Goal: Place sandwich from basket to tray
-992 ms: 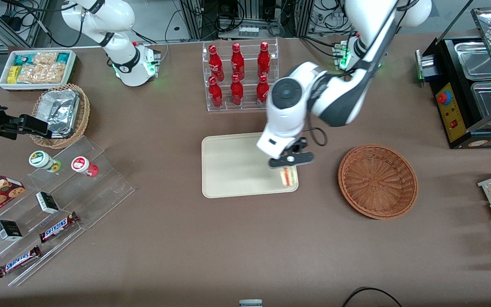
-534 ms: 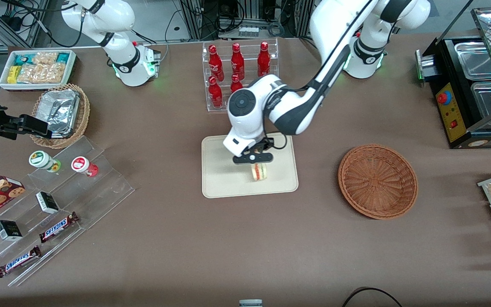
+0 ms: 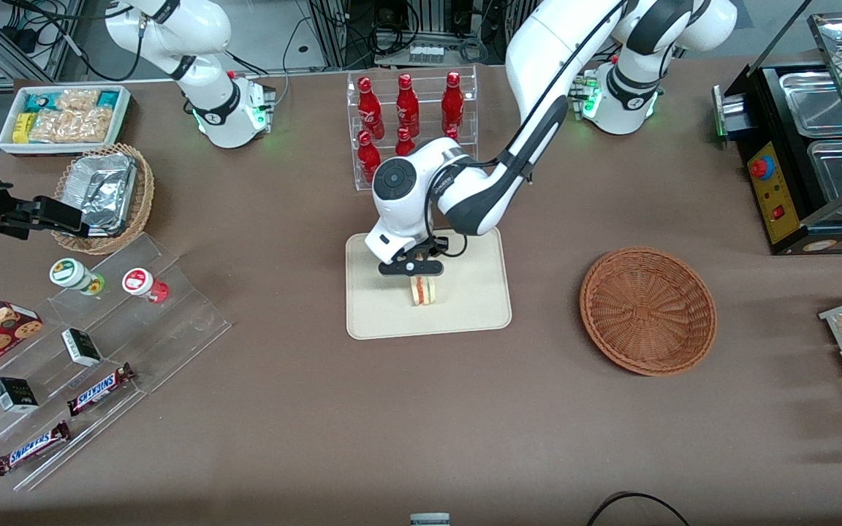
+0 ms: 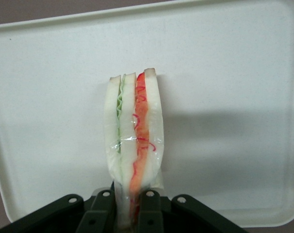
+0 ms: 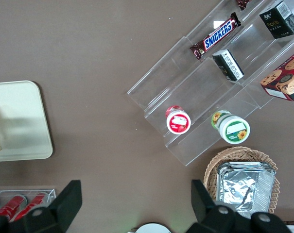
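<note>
The flat cream-beige rectangular tray with rounded corners and a low rim (image 3: 465, 307) lies near the middle of the brown table; the round reddish-brown woven wicker basket (image 3: 647, 310) sits well apart from it, toward the working arm's end, and holds nothing. The left arm's black two-finger gripper (image 3: 411, 269) hangs over the tray's central area, its fingers (image 4: 149, 208) clamped on the small wrapped triangular wedge of white bread with red and green filling, the sandwich (image 4: 134, 141). The sandwich hangs directly below the gripper, long axis running away from the fingers, cut edge facing the wrist camera. Whether it touches the tray cannot be determined. Judged remaining: lower vertically, then release.
</note>
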